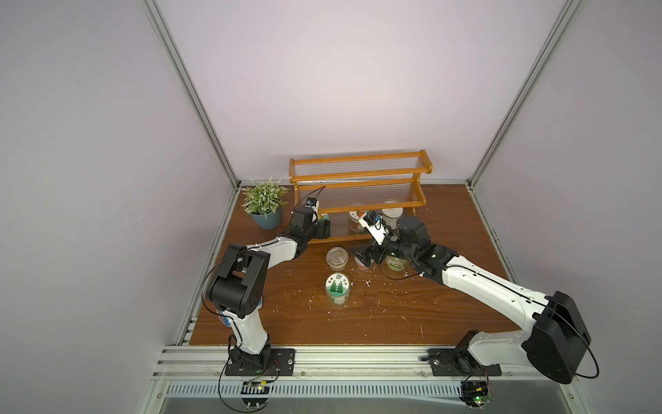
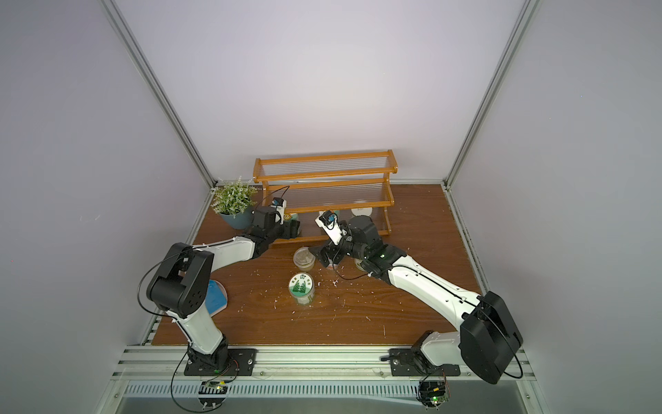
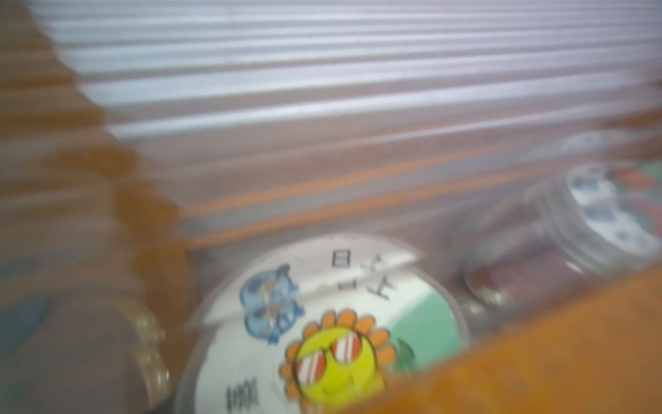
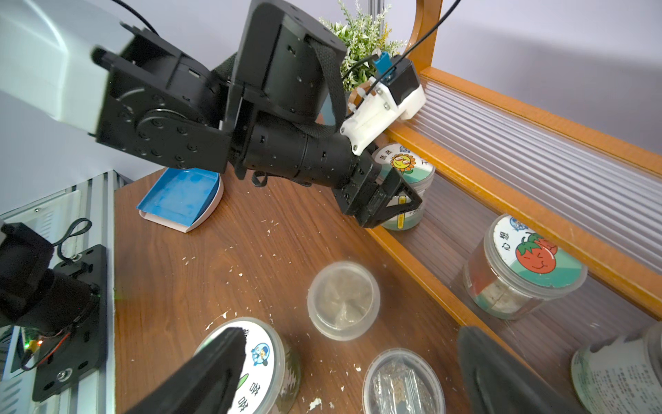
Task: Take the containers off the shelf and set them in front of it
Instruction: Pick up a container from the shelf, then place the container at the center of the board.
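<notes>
The shelf (image 1: 358, 174) stands at the back. On its lowest tier are a sunflower-lidded jar (image 4: 406, 163), a tomato-lidded jar (image 4: 526, 265) and a white-lidded jar (image 1: 392, 217). My left gripper (image 4: 387, 204) reaches into that tier with its fingers on either side of the sunflower jar; whether they touch it is unclear. In front of the shelf stand a clear cup (image 1: 337, 258), a tree-labelled jar (image 1: 337, 288), a cup holding a packet (image 4: 403, 383) and a green-labelled jar (image 1: 396, 263) under the right wrist. My right gripper (image 4: 351, 344) hangs open above the packet cup, holding nothing.
A grey-blue plant pot (image 1: 267, 218) sits left of the shelf, close to the left arm. A blue tray (image 4: 179, 197) lies by the left arm's base. White crumbs litter the wooden table (image 1: 412, 315). Walls close in on three sides.
</notes>
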Available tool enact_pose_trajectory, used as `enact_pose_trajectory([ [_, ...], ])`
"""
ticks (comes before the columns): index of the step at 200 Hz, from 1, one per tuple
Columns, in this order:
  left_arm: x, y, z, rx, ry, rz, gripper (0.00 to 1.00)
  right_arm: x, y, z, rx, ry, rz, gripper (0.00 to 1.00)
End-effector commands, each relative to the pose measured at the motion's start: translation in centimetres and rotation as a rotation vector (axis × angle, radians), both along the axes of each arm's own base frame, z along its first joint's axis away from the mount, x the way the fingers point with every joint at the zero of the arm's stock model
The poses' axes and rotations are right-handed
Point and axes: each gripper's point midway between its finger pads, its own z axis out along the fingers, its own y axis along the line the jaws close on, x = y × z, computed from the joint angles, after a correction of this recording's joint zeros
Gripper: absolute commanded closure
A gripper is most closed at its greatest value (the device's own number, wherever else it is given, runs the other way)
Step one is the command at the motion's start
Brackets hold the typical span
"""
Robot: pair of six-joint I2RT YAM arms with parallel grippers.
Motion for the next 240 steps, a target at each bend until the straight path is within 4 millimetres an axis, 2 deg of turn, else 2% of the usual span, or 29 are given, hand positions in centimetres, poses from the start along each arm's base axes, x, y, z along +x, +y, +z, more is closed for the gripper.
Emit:
enact_pose_trajectory([
  [1, -0.6, -0.7, 3.5, -0.012, -0.076, -0.025, 0.12, -0.1, -0.2, 1.7, 0.033, -0.043, 0.005, 0.01],
  [22, -1.7, -0.8, 4.5, -0.014, -0.067, -0.037, 0.12, -0.1, -0.1, 1.6, 0.034, -0.040, 0.008, 0.01],
  [59, -4.5, -0.9, 4.9, -0.030, -0.024, -0.069, 0.11, -0.2, -0.1, 1.6, 0.038, -0.037, 0.014, 0.01],
  [82, -6.4, -0.6, 6.2, -0.039, -0.037, -0.074, 0.11, -0.3, -0.1, 1.7, 0.043, -0.037, 0.014, 0.01],
  [121, -10.2, -1.5, 8.4, -0.094, -0.043, -0.133, 0.11, -0.3, -0.3, 1.9, 0.036, -0.044, 0.006, 0.01],
  [150, -14.1, -4.2, 10.6, -0.149, -0.065, -0.212, 0.12, 0.0, -1.5, 2.2, 0.015, -0.055, -0.037, 0.01],
  [169, -16.7, -5.8, 11.8, -0.169, -0.082, -0.256, 0.12, 0.4, -2.9, 2.1, -0.004, -0.046, -0.081, 0.01],
  [187, -19.1, -7.2, 12.8, -0.200, -0.101, -0.301, 0.12, 0.3, -4.4, 3.0, 0.002, -0.052, -0.116, 0.01],
  [214, -21.7, -10.0, 11.8, -0.197, -0.081, -0.385, 0.12, -0.6, -6.5, 3.8, -0.023, -0.035, -0.136, 0.01],
  [240, -23.1, -12.4, 10.4, -0.192, -0.059, -0.449, 0.12, -0.7, -10.1, 3.8, -0.062, -0.013, -0.261, 0.01],
])
